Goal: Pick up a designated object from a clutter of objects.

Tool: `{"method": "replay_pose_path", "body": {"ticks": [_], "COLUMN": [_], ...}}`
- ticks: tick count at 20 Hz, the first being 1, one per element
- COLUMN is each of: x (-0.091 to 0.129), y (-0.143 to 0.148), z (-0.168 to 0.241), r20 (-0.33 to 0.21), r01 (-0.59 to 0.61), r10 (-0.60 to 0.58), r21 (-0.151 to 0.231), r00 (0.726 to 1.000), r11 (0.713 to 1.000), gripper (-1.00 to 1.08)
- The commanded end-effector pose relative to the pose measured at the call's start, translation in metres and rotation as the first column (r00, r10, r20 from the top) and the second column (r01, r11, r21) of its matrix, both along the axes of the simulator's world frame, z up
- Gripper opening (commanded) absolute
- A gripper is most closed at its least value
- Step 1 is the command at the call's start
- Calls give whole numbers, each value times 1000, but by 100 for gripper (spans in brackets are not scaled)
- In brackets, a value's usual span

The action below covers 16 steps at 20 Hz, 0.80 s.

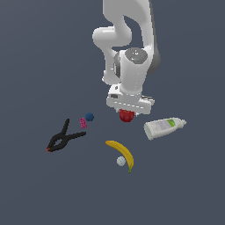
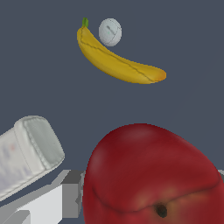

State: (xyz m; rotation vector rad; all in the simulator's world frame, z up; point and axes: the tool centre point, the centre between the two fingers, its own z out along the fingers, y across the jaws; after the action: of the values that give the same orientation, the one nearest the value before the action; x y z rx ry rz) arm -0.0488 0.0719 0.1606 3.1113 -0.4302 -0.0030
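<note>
The red apple (image 1: 126, 116) sits right under my gripper (image 1: 127, 113), half hidden by the white hand. In the wrist view the apple (image 2: 148, 175) fills the space between the jaws, dimple facing the camera. One grey finger (image 2: 72, 199) presses against its side, and the other only shows as a sliver at the picture's edge. The gripper (image 2: 151, 192) is shut on the apple. Whether the apple is off the floor I cannot tell.
A white bottle with a green label (image 1: 164, 127) lies close on the exterior view's right of the apple. A yellow banana (image 1: 122, 154) and a tiny white ball (image 1: 121, 161) lie in front. A blue ball (image 1: 89, 117), pink cube (image 1: 83, 122) and black clamp (image 1: 63, 137) lie on the left.
</note>
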Motion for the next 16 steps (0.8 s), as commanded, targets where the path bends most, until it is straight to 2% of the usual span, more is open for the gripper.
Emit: {"method": "replay_pose_path", "body": {"ticks": [1,16], "x": [-5,-35], "y": [4,30], "z": [26,175], "r20": [3,3], "r01": [0,0], "r10": [0,0], "r21": [0,0], "r00": [1000,1000], "r11": [1000,1000], "gripper": [-100,-100]}}
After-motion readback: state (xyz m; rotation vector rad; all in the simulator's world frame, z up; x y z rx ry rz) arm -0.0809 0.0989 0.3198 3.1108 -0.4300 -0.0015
